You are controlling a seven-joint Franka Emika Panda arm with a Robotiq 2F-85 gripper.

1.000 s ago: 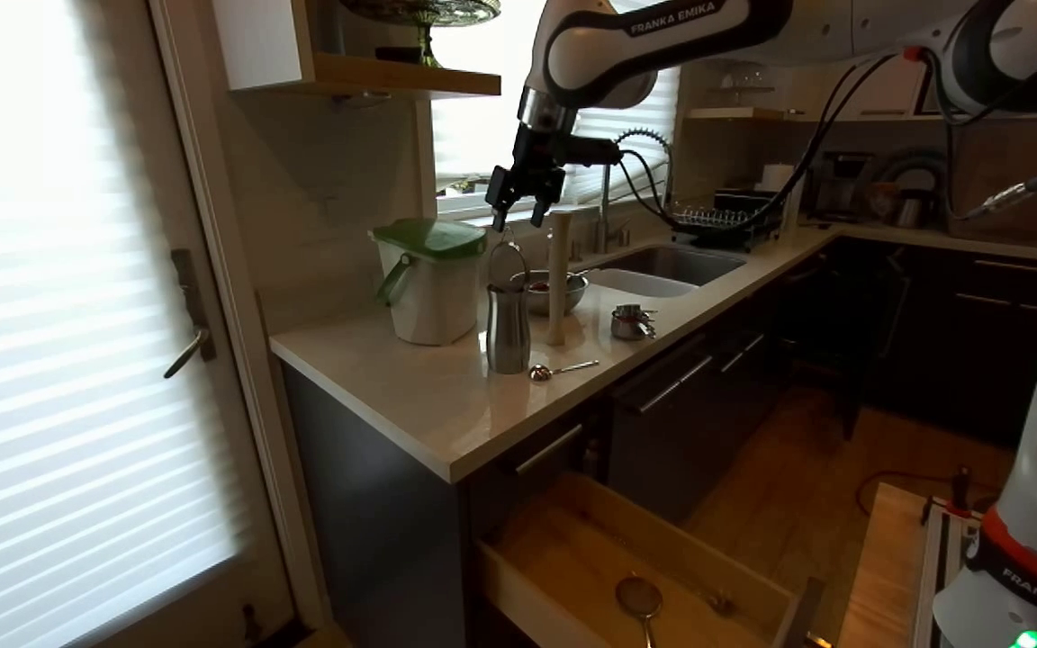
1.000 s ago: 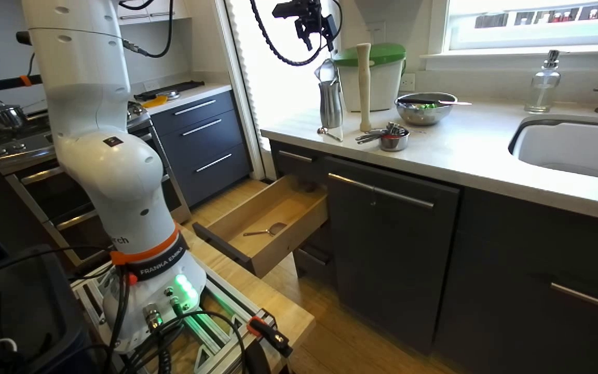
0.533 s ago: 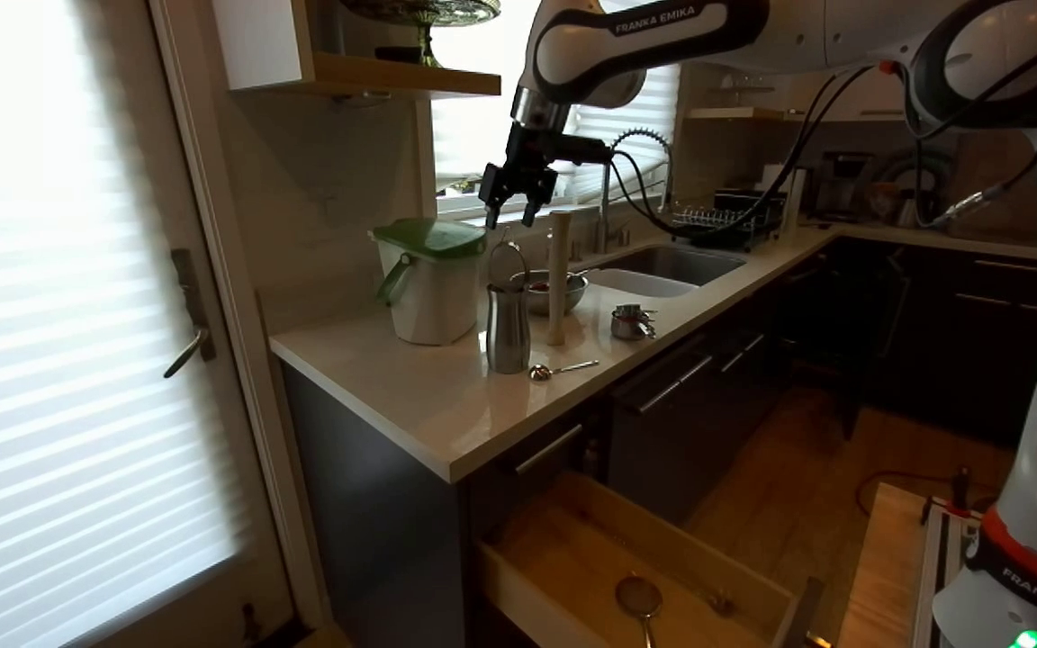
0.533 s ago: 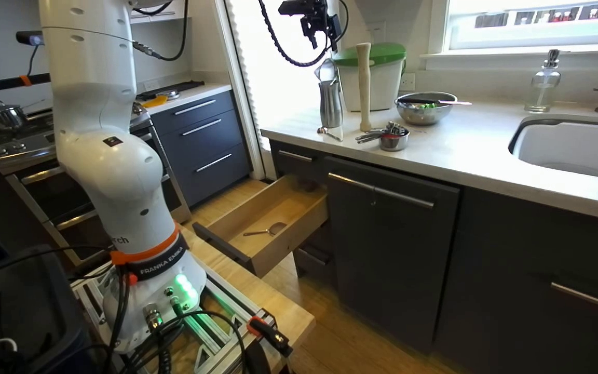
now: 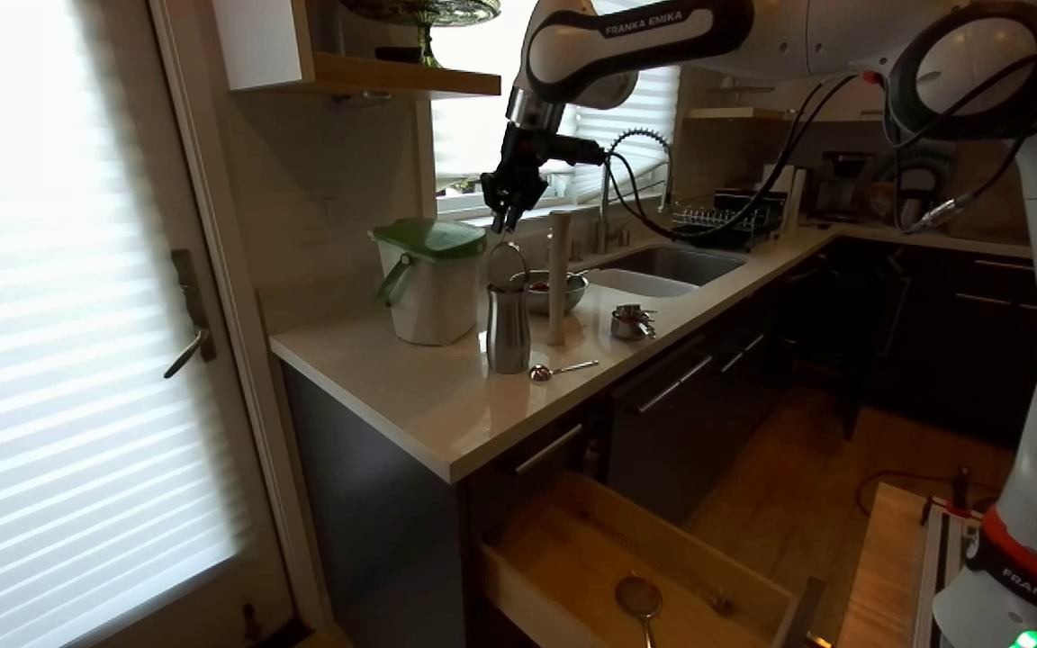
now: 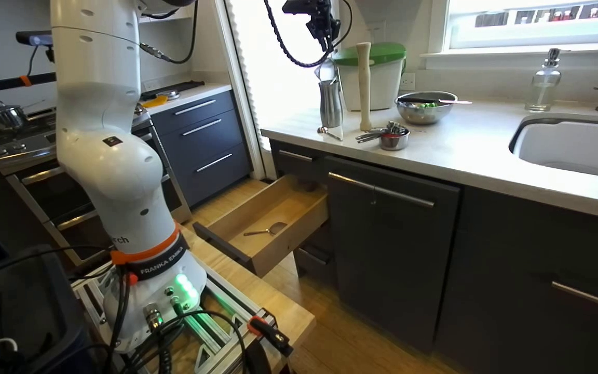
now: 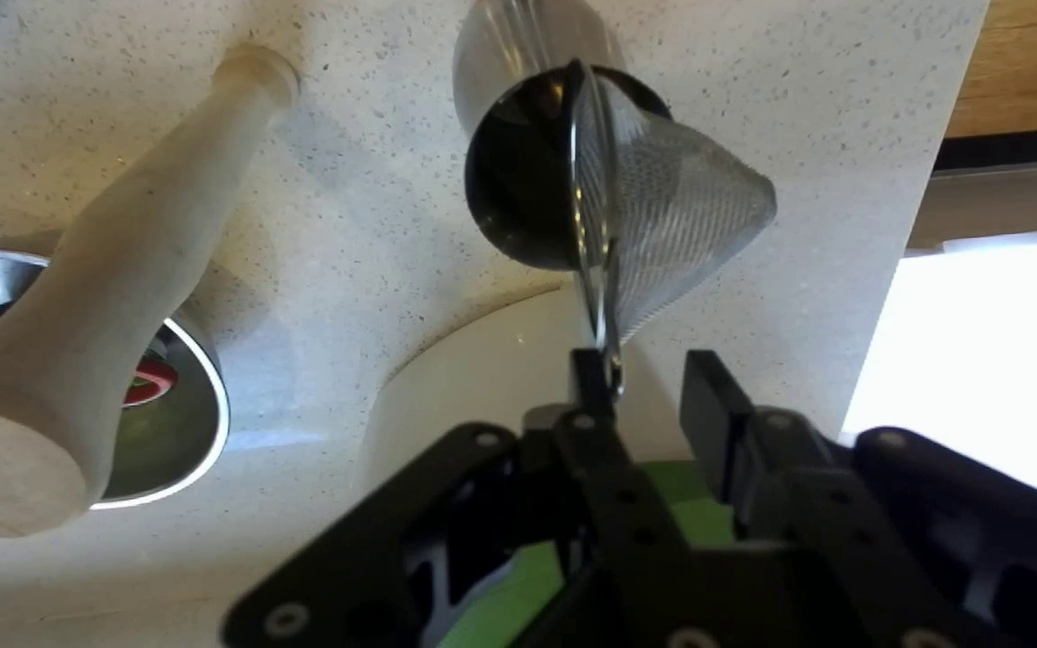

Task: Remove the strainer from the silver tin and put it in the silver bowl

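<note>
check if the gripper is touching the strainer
Cannot tell: in the wrist view the strainer overlaps one finger of the gripper, but neither contact nor gap shows plainly.

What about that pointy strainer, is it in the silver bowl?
No, the wrist view shows the strainer at the mouth of the silver tin, apart from the silver bowl.

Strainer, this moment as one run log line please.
Strainer: in tin, head out | Gripper: partly open at strainer's top | Bowl: strainer not in yet

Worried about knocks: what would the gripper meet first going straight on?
Probably the conical strainer rising from the silver tin; its near end looks close to the gripper, though depth is unclear.
</note>
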